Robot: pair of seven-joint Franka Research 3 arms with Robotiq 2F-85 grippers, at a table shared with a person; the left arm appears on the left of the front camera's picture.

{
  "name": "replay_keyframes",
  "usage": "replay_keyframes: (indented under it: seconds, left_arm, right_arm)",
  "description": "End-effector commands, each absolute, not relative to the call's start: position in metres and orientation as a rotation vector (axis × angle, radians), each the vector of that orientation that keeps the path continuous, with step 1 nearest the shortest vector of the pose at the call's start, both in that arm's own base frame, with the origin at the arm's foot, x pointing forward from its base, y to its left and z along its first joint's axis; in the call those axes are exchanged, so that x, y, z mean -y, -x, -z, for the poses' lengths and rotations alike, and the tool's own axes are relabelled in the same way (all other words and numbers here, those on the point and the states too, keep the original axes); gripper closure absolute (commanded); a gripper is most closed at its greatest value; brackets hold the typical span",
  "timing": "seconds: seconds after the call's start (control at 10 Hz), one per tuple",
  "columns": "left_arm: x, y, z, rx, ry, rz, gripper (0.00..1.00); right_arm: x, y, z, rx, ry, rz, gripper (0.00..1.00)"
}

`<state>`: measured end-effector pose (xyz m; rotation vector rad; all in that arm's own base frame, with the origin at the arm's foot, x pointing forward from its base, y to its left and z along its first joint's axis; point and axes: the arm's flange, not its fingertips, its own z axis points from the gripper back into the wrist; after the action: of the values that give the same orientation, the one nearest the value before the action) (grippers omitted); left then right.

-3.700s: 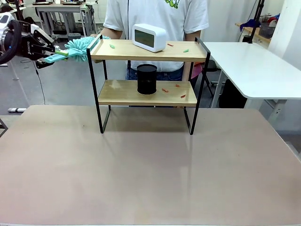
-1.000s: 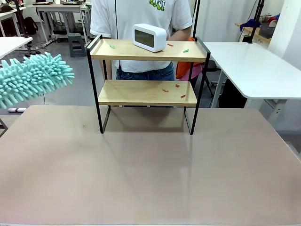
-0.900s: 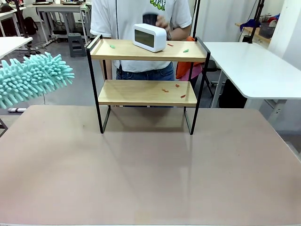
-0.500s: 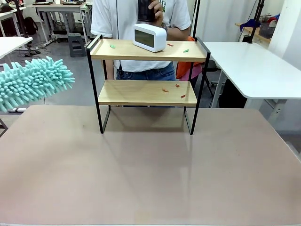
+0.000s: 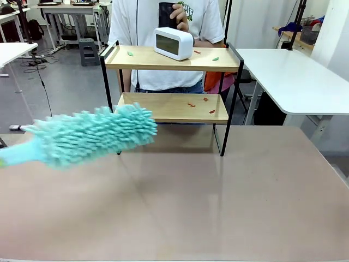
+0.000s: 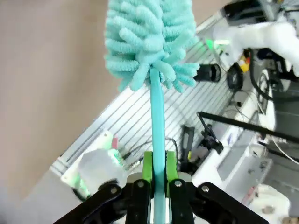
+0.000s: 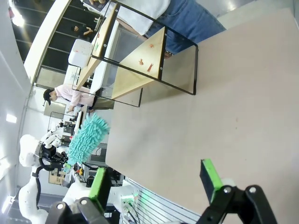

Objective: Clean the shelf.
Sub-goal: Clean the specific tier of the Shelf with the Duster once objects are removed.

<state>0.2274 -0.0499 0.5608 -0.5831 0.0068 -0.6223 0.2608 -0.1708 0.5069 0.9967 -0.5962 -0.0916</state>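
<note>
The shelf (image 5: 163, 107) stands at the far side of the beige table, with small red and green scraps on the top board and red ones on the lower. A white clock (image 5: 173, 42) sits on its top board. Behind it a person holds a black cup (image 5: 168, 13) at chest height. A teal fluffy duster (image 5: 92, 136) hangs blurred over the table, its tip in front of the shelf's left leg. In the left wrist view my left gripper (image 6: 159, 175) is shut on the duster's thin handle (image 6: 157, 116). My right gripper (image 7: 154, 182) is open and holds nothing, well above the table, far from the shelf (image 7: 145, 70).
The beige table (image 5: 218, 207) is bare in front of the shelf. A white table (image 5: 294, 76) stands at the right rear. The right wrist view also shows the duster (image 7: 88, 137) and the left arm (image 7: 37, 156) beyond the table's edge.
The duster has swung down and to the right, from the left edge to just in front of the shelf. The person has lifted the black cup off the lower board and holds it up.
</note>
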Motion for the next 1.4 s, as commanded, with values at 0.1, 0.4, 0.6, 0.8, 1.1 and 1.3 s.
replay_keyframes:
  seconds: [0.1,0.4,0.6,0.8,1.1,1.3]
  left_arm:
    - [0.119,-0.253,-0.543,0.190,0.466,0.481,0.88]
    - [0.125,-0.253,-0.546,0.178,0.477,0.500,0.88]
    - [0.125,-0.253,-0.546,0.178,0.477,0.500,0.88]
    - [0.130,-0.256,-0.545,0.194,0.475,0.507,0.88]
    - [0.168,-0.287,-0.534,0.304,0.444,0.348,0.88]
    - [0.182,-0.309,-0.532,0.383,0.403,0.249,0.88]
  right_arm:
    - [0.170,-0.263,-0.508,0.625,-1.008,0.074,0.00]
    - [0.170,-0.263,-0.508,0.625,-1.008,0.074,0.00]
    - [0.170,-0.263,-0.508,0.625,-1.008,0.074,0.00]
    - [0.170,-0.263,-0.508,0.625,-1.008,0.074,0.00]
    - [0.170,-0.263,-0.508,0.625,-1.008,0.074,0.00]
    - [0.170,-0.263,-0.508,0.625,-1.008,0.074,0.00]
